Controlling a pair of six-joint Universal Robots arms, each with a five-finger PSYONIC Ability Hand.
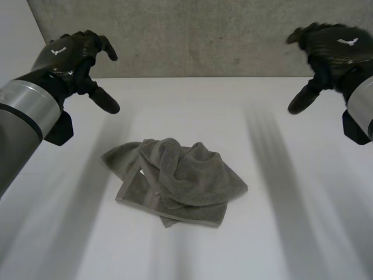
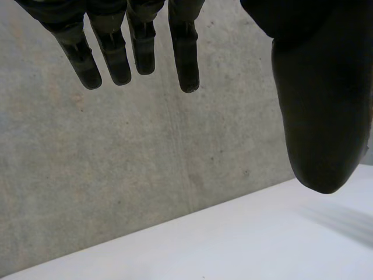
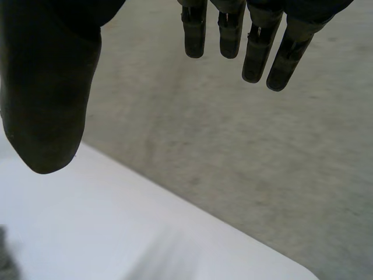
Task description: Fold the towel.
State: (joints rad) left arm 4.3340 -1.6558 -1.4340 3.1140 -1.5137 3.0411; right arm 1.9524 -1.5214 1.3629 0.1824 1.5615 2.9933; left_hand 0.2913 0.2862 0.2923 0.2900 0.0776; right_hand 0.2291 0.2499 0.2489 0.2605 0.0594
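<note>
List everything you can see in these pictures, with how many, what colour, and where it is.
towel: one, grey-green, crumpled in a heap near the middle of the table, untouched by either hand.
table: one, white, under the towel and reaching back to the wall.
wall: one, mottled grey, behind the table's far edge.
left arm: one, grey, coming in at the head view's left side.
right arm: one, grey, at the head view's right side.
left hand: one, black, raised above the table's far left, fingers relaxed, holding nothing.
right hand: one, black, raised above the table's far right, fingers relaxed, holding nothing.
</note>
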